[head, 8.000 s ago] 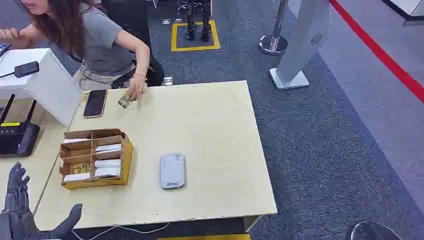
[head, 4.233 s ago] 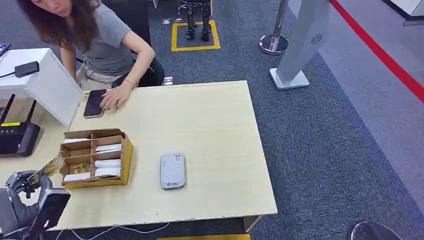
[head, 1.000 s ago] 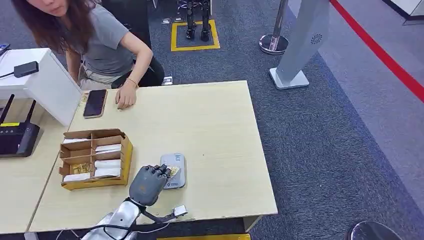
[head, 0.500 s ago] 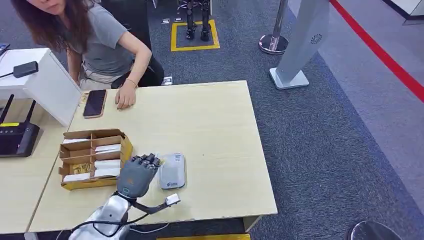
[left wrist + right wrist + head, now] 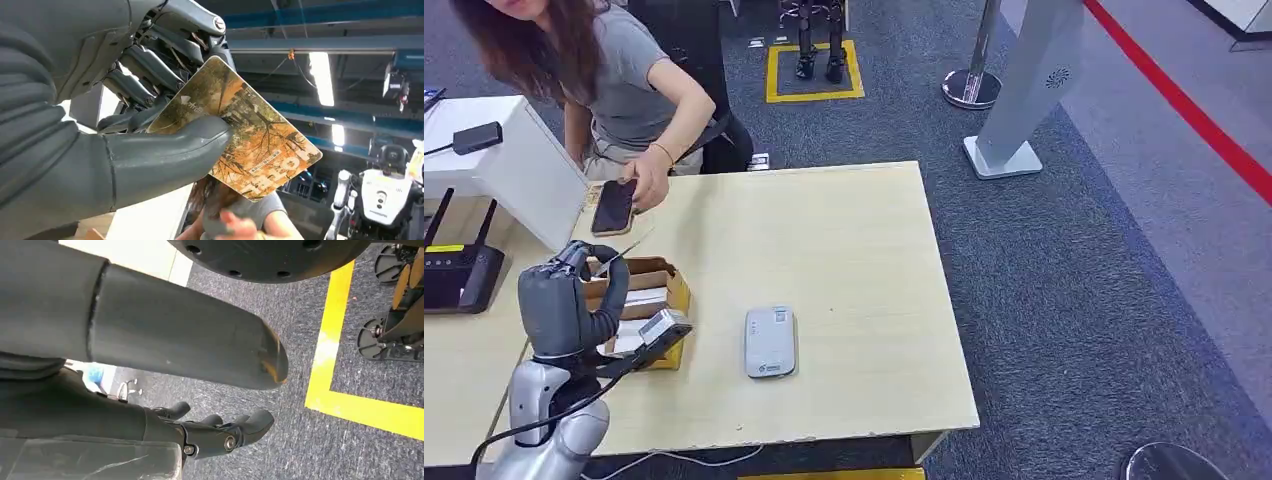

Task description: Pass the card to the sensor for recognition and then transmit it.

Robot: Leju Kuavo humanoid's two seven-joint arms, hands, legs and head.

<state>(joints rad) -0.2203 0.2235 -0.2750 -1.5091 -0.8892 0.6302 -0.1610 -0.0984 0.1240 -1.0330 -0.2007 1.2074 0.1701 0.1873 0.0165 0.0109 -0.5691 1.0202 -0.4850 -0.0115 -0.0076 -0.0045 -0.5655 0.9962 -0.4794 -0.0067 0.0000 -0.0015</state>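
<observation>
left hand: grey many-fingered left hand (image 5: 564, 290) raised above the near-left of the table, thumb and fingers pinching the card
card: thin autumn-tree printed plastic card (image 5: 240, 132), edge-on in the head view (image 5: 622, 250), most of its length sticking out free past the thumb (image 5: 165, 150)
right hand: dark right hand (image 5: 220, 432) hangs over the grey carpet, holds nothing, fingers open
sensor: flat pale-grey rounded card reader (image 5: 770, 341) on the light wooden table (image 5: 844, 260), well apart from the card, to the hand's right
step: judging by pose, this is the handover; card is up and angled toward the seated person in the grey t-shirt (image 5: 639, 85)
receiver: person's hand (image 5: 646, 185) is at the black smartphone (image 5: 613, 205) on the far-left corner, not yet at the card
how: extend toward the person, present the free long end, keep the pinch near one corner so there's room to take it
release: let go only once the person's fingers have it
clearance: brown cardboard divided box of white cards (image 5: 652, 290) sits under the hand; stay above its walls
risk: shallow pinch, a fast swing could slip the card
</observation>
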